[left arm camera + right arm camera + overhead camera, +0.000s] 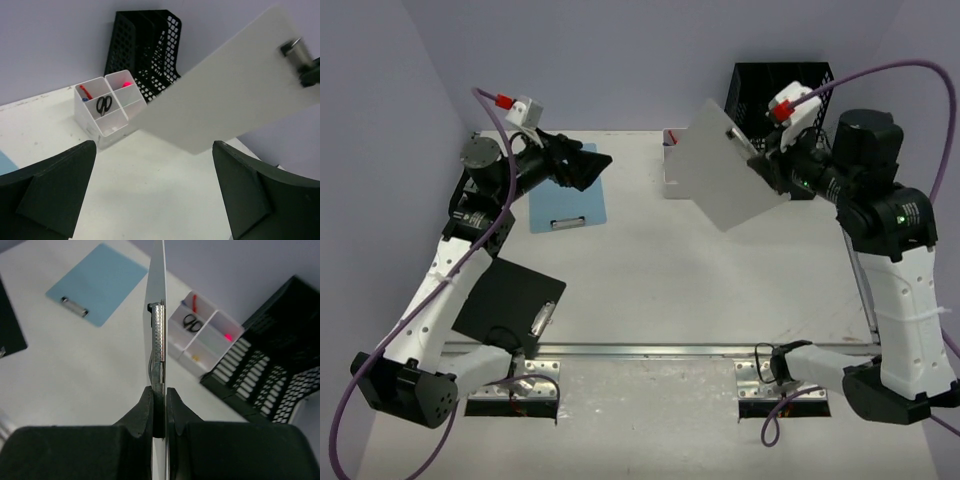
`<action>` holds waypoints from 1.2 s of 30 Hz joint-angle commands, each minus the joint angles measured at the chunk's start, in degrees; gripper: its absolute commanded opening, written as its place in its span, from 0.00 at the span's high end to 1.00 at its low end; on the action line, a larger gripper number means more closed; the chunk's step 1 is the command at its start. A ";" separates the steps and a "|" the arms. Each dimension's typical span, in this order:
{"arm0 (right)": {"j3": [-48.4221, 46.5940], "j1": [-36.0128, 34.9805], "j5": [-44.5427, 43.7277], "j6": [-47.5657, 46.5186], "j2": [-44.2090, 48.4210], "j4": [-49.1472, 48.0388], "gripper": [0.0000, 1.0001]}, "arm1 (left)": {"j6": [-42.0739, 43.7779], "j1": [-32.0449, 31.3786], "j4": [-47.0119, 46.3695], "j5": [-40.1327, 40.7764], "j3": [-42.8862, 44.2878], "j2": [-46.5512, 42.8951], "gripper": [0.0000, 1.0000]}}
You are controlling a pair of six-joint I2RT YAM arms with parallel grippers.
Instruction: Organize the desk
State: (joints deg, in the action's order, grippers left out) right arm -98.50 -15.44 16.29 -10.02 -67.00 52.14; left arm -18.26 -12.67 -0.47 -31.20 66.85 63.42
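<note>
Your right tool [159, 395] clamps the white clipboard [725, 170]; line it edge-on with the black rack [760, 85]. Left tool [152, 175] gapes empty.

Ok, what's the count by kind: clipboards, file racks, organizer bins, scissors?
Clipboards: 3 (white clipboard, blue clipboard, black clipboard)
Black mesh file rack: 1
White organizer bin: 1
Scissors: 1
Total: 6

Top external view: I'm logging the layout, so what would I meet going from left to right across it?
black clipboard → blue clipboard → white clipboard, held up by the right gripper → file rack. The white bins are left out because the white clipboard overlaps them.
</note>
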 commanded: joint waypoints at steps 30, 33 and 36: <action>-30.96 26.77 -17.62 -7.74 -30.20 -17.95 0.99 | 3.67 0.10 4.25 2.90 -0.14 3.64 0.00; -31.23 27.74 -16.56 -5.37 -31.17 -17.16 0.99 | 3.41 0.01 3.81 2.55 -0.23 4.34 0.00; -31.49 27.92 -15.06 -3.43 -31.96 -16.02 0.99 | 3.23 0.01 3.55 2.29 -0.23 5.05 0.00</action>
State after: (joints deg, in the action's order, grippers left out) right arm -126.89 12.25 -1.76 -17.19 -99.33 39.03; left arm -15.05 -12.67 6.44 -27.86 64.51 68.29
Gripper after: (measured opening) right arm 0.068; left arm 0.999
